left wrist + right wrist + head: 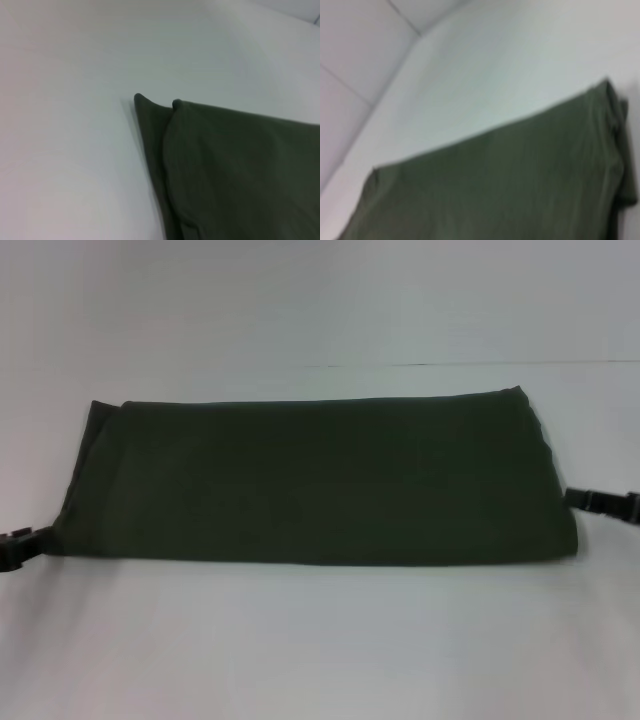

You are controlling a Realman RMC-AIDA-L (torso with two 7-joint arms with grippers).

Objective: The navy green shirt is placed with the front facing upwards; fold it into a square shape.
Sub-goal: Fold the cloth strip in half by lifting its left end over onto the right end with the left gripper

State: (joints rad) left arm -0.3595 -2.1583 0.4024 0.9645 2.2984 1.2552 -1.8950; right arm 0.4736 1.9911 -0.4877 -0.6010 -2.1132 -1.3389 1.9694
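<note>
White counter (320,650), a wide folded band of olive cloth on it, and a gripper at each end.

The navy green shirt (320,480) lies flat across the middle of the counter as one long rectangle, running nearly from the left edge to the right edge, its plain side up, so any lettering, collar or label is folded out of sight. At its left end the layers don't quite line up: the left wrist view shows one folded edge peeking out past the other. The left gripper (22,545) sits at the shirt's near-left corner, cut off by the frame, touching or just beside the cloth, and I can't tell how wide its fingers stand. The right gripper (603,504) is just off the shirt's right end, also clipped; same story, opening unclear, nothing visibly held.
</note>
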